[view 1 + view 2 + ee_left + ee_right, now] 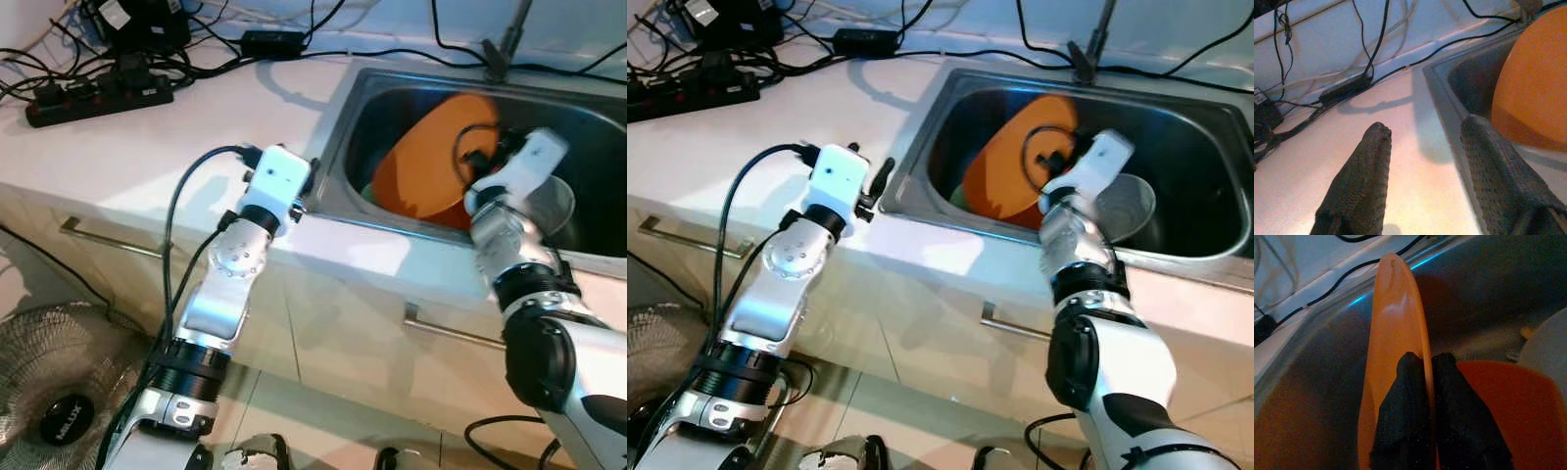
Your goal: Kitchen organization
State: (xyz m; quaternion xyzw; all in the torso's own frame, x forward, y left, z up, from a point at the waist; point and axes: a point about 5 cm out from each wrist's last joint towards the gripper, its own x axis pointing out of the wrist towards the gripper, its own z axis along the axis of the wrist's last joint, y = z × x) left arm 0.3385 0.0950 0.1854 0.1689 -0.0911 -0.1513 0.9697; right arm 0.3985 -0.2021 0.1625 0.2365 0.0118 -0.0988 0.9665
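1. Orange plastic caught the eye first: a round plate (1019, 162) stood tilted on edge inside the steel sink (1185, 245), leaning toward its 9 o'clock wall, most likely raised so that it could be lifted out.
2. The right gripper (1425, 396) pinched the plate's thin rim, one textured black finger on each face; an edge-on grip suits such a flat, smooth, glossy disc.
3. A pale, translucent container (1122, 208), rounded like a bowl, sat in the basin at about 3 o'clock of the plate, just beside the right wrist.
4. The left gripper (1425, 166) hovered spread and empty over the pale, smooth table (147, 137) at the sink's 9 o'clock rim, seemingly waiting to help.
5. Black cables and a power strip (98, 98) lay tangled at the table's 11 o'clock corner, well apart from the sink.
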